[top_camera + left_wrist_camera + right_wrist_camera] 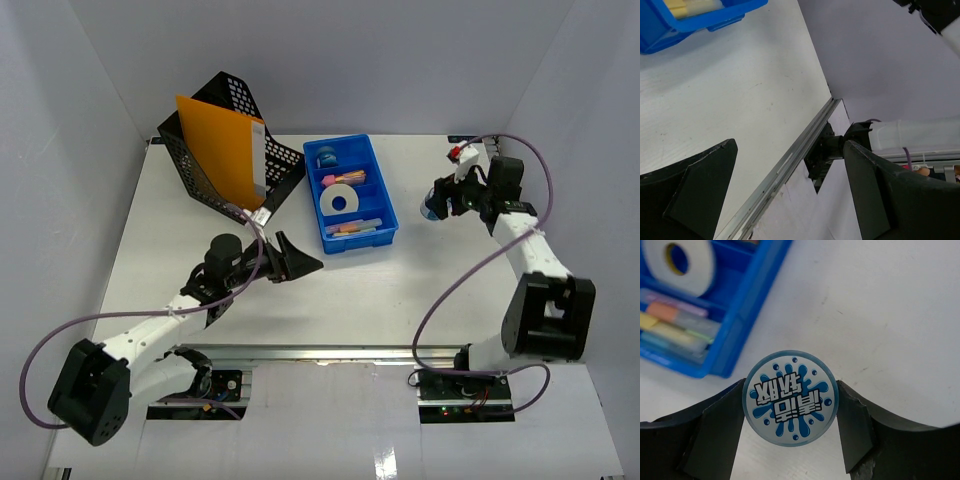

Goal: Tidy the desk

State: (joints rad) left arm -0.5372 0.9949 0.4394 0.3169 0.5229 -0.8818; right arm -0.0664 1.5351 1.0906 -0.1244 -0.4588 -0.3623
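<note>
Desk (400, 290) front rail (785, 170) lies beside gaping left pincer (298, 256); right pincer (790, 385) clamps round tub (788, 402).

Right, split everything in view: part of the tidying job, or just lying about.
Job: desk, blue tray, round blue-labelled container in right gripper, mesh file holder, orange folder, open left gripper.
Not part: purple cable, white walls.

Bright, even overhead light washes the white surface (400, 290); shadows are soft and faint. Right wrist view is blurred on the tray and surface, the near dark fingers (715, 440) sharp.
</note>
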